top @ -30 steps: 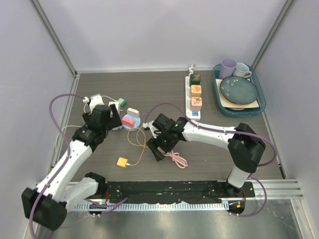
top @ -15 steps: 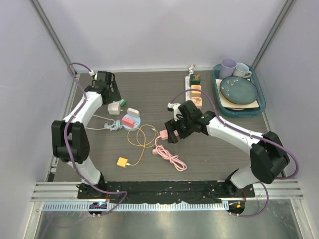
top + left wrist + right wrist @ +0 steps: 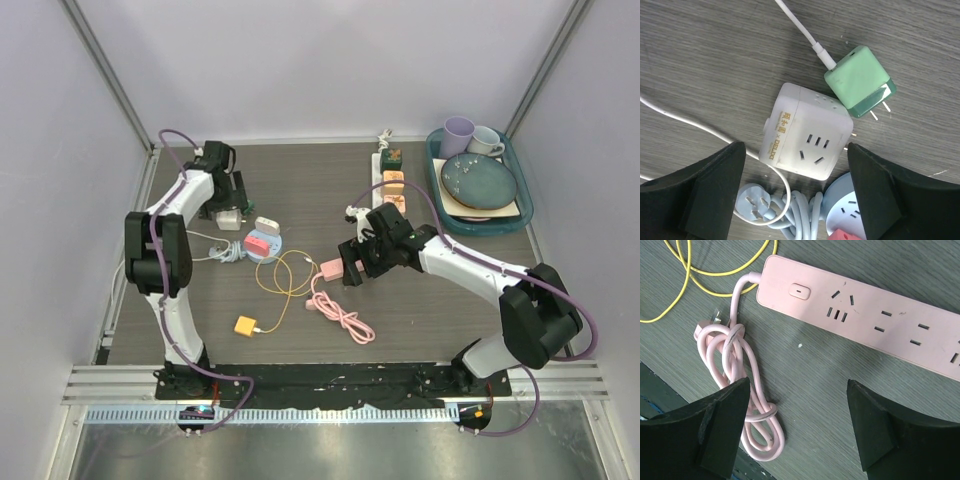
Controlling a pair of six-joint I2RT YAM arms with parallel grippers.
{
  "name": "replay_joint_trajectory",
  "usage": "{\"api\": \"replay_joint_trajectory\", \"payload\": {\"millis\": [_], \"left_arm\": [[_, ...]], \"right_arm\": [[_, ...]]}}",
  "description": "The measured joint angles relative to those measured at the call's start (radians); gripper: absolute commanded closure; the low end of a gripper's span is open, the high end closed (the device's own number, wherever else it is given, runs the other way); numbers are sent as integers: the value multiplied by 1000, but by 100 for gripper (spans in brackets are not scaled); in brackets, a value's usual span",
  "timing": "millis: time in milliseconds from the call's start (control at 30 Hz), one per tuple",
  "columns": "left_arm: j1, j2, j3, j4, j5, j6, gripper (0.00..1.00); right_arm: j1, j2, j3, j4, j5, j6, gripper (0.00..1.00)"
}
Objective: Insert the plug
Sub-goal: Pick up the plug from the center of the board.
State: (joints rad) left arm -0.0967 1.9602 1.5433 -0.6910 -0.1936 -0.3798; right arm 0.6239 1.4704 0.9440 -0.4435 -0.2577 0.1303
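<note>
The table (image 3: pixel 300 180) is dark and woody, with pale walls around it. A blue-green tray (image 3: pixel 485 229) sits in the far right corner, holding a plate (image 3: pixel 478 181) and two cups. Just left of it lies a white power strip (image 3: pixel 390 228).

The right gripper (image 3: pixel 797 386) hangs over a long pink power strip (image 3: pixel 865 310). Its fingers are wide apart and hold nothing. The pink cord (image 3: pixel 752 405) lies in loops near its left finger.

The left gripper (image 3: pixel 795 150) is at the far left of the table. Its fingers are wide apart too, and nothing is in them. A white cube socket (image 3: pixel 807 132) lies on the table between them, with a gap on each side.

The green plug (image 3: pixel 860 82) lies on the table just past the cube, almost touching its corner. It sits beyond the tip of the gripper's right finger, not between the fingers. A white wire comes out of one end. Its two small metal pins stick out the other end, pointing past the cube.
</note>
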Motion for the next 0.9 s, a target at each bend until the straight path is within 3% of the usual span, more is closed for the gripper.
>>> {"api": "replay_joint_trajectory", "payload": {"millis": [167, 433, 500, 533, 900], "left_arm": [[0, 33, 21, -13, 30, 13, 29], [1, 38, 29, -22, 58, 21, 57], [1, 32, 29, -25, 65, 21, 76], [1, 24, 26, -26, 67, 20, 79], [1, -339, -76, -29, 147, -26, 87]], "right_arm": [[-4, 0, -2, 6, 0, 0, 17], [-4, 0, -7, 10, 0, 0, 19], [-4, 0, -8, 11, 1, 0, 20], [-4, 0, -8, 13, 1, 0, 20], [1, -31, -64, 94, 7, 35, 20]]}}
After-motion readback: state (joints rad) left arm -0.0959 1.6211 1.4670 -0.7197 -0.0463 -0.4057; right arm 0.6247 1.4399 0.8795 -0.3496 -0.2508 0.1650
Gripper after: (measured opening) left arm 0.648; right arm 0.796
